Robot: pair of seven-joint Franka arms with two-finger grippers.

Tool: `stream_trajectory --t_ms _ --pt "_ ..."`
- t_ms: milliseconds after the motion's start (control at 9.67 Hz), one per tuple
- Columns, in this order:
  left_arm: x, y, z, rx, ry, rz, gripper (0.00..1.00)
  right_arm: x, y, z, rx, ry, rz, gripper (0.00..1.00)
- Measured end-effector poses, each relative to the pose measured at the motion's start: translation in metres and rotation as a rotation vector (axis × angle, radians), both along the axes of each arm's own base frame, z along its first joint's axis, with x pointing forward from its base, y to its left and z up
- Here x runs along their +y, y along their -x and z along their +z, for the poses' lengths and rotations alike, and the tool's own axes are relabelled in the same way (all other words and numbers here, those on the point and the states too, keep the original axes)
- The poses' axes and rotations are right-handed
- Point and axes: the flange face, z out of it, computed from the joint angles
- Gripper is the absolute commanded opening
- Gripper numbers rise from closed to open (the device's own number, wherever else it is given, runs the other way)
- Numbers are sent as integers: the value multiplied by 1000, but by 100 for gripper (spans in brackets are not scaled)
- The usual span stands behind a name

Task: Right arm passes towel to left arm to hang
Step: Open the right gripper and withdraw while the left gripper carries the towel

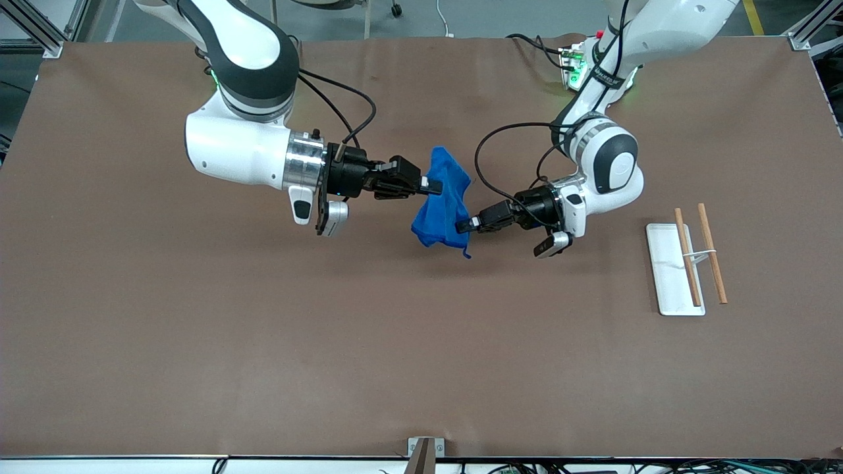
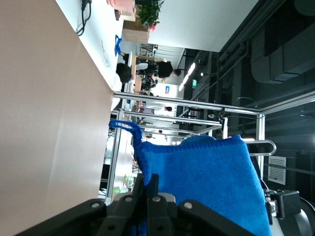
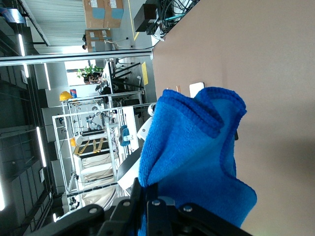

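Observation:
The bright blue towel (image 1: 442, 204) hangs bunched in the air over the middle of the table, held between both arms. My right gripper (image 1: 435, 187) is shut on its upper edge, and the towel fills the right wrist view (image 3: 197, 147). My left gripper (image 1: 461, 226) is shut on its lower edge. In the left wrist view the towel (image 2: 206, 182) rises from the shut jaws, with its small corner loop (image 2: 125, 127) sticking out.
A white rack tray (image 1: 672, 273) with two wooden rods (image 1: 687, 258) on a wire stand sits on the brown table toward the left arm's end. Black cables loop beside both wrists.

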Motion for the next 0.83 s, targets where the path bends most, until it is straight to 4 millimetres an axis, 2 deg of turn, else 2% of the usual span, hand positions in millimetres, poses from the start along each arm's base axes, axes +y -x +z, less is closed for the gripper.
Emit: stream_trajectory --t_ms 103,207,310,517,621,828 --pt "1 -4 3 -12 -28 1 0 0 0 0 0 0 0 5" --pt "2 -6 5 -29 -53 -14 0 0 0 0 2 0 -1 64" --pt "3 -8 6 -49 -90 -34 0 -1 -1 -2 5 0 -3 100" --pt "12 -12 8 -75 -181 -34 0 -12 -8 -6 2 21 23 100" --pt "16 -14 10 -95 -231 -40 0 -30 -18 -11 -10 72 42 100" --pt "31 -16 30 -165 -384 -59 0 -93 -47 -32 -24 238 96 100"
